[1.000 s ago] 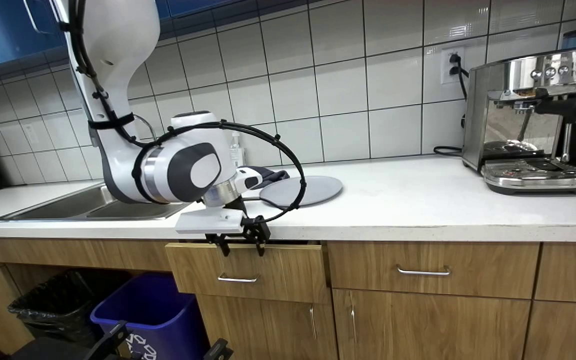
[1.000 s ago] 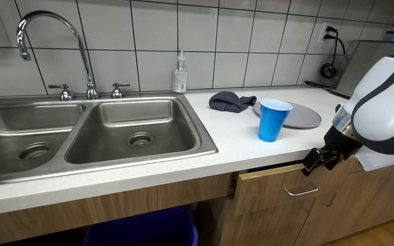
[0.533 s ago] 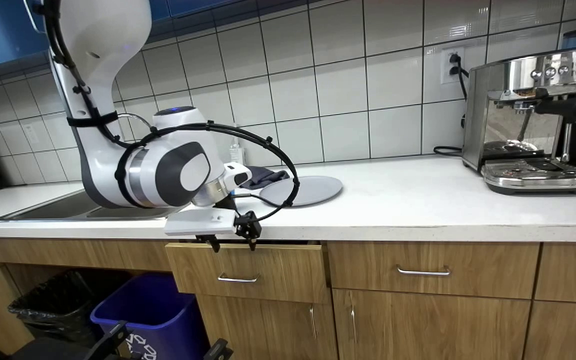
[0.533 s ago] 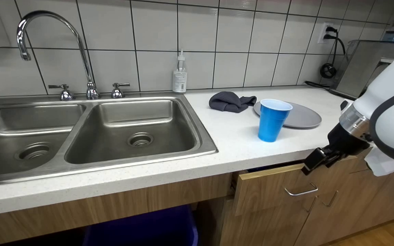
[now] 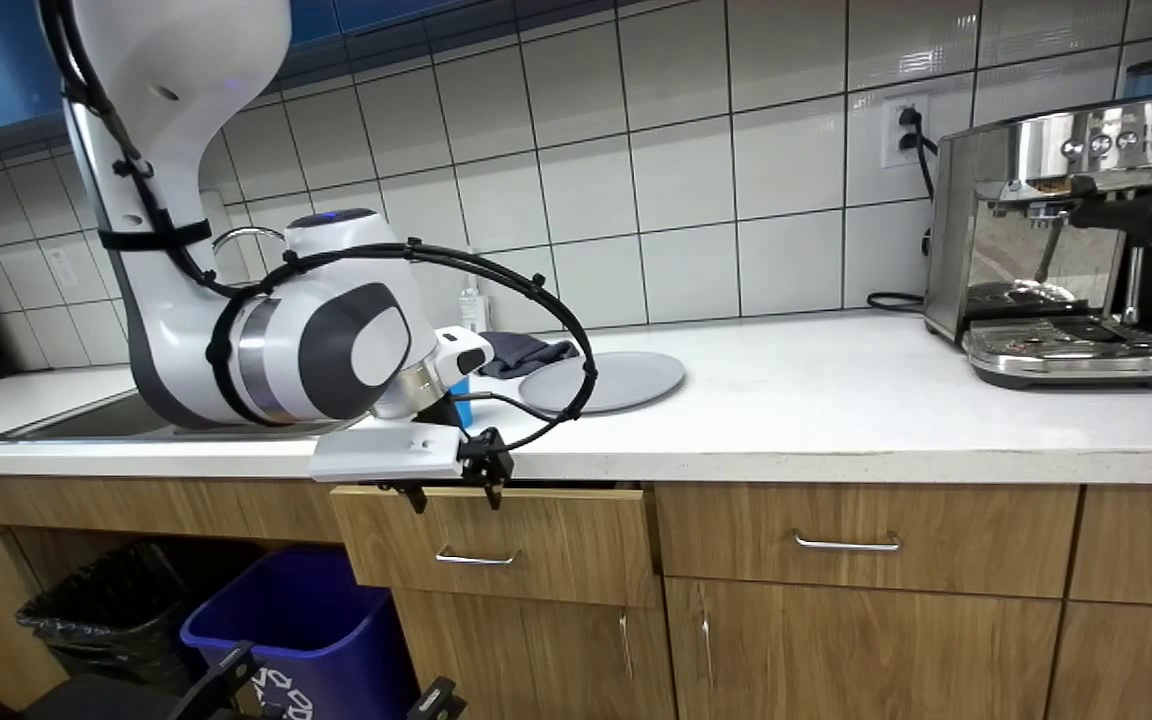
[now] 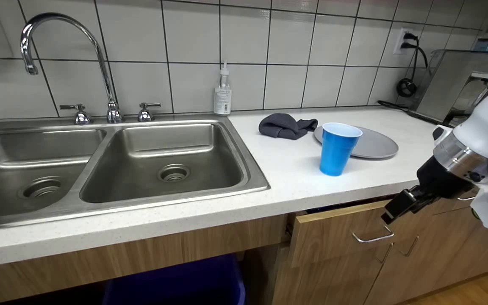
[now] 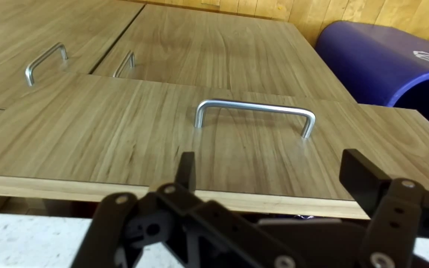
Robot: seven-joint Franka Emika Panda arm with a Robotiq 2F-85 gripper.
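End effector (image 5: 457,497) shifted, near ajar drawer (image 5: 546,550), inside mostly hidden

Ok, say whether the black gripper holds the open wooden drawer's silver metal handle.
No, the gripper stands open, with the metal handle outside its jaws.

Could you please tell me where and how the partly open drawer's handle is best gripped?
I'd probably pinch the drawer handle mid-bar, coming from the front, with the gripper turned so its jaws close from above and below: the straight bar runs horizontally and stands off the drawer front, leaving a gap behind.
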